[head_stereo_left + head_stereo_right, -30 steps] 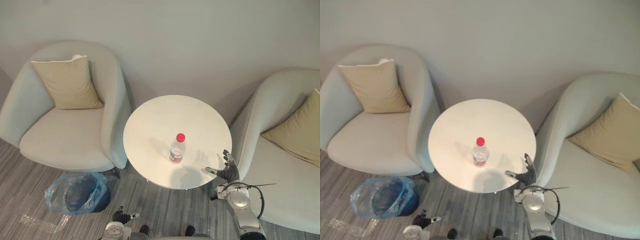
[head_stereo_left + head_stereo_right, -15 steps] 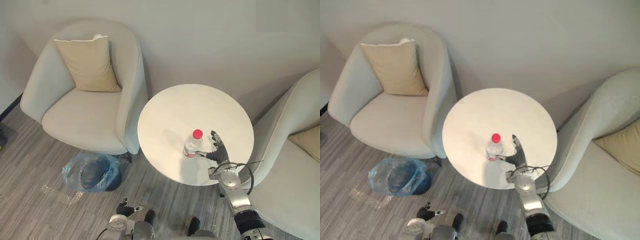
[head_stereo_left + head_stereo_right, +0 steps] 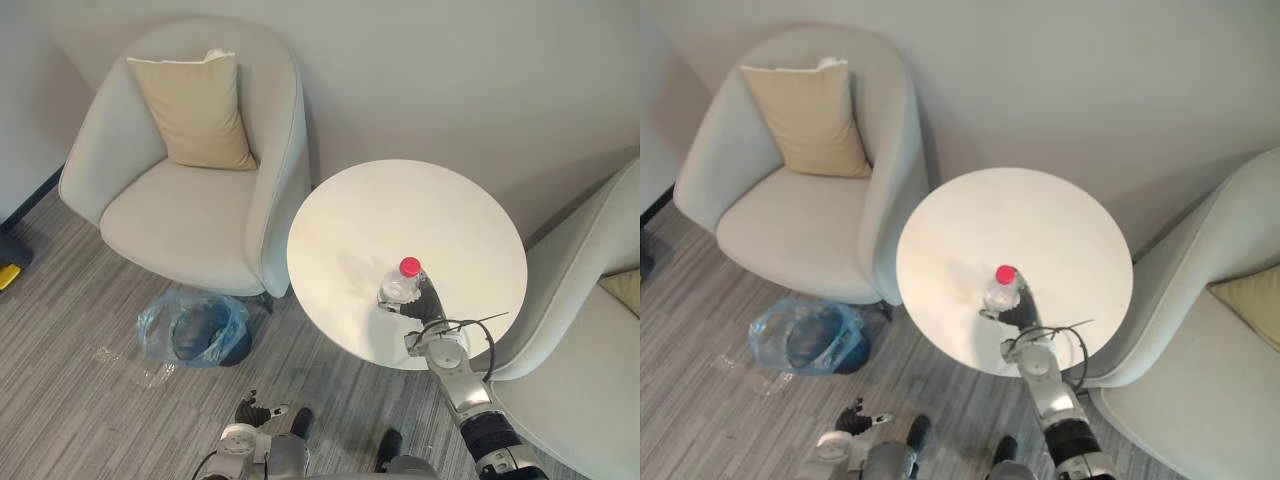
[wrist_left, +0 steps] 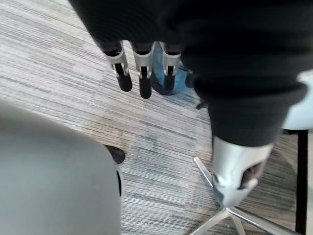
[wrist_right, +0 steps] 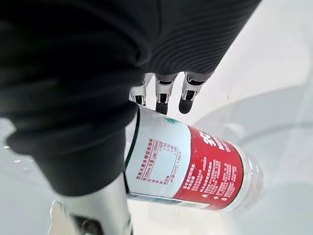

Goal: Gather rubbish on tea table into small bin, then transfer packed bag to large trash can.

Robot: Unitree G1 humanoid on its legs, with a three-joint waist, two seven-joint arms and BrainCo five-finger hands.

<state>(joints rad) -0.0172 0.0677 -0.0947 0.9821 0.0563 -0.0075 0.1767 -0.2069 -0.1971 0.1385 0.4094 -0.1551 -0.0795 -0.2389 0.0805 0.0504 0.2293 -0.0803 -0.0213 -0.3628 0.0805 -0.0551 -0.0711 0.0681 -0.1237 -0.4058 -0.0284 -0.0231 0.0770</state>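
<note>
Bottle: upright on table, near edge. My right hand touches it, fingers straight, not clasped. Left hand relaxed, low. Bin left: I judge binning and bag transfer outstanding.

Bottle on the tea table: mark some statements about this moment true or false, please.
1. The bottle stands upright on the table. True.
2. Its cap is blue. False: it is red.
3. The bin, lined with a blue bag, stands on the floor by the chair. True.
4. The left hand is at the bottle. False: the right hand is at it, and the left hangs low over the floor.
5. The cushion lies on the table. False: it leans in the chair.
</note>
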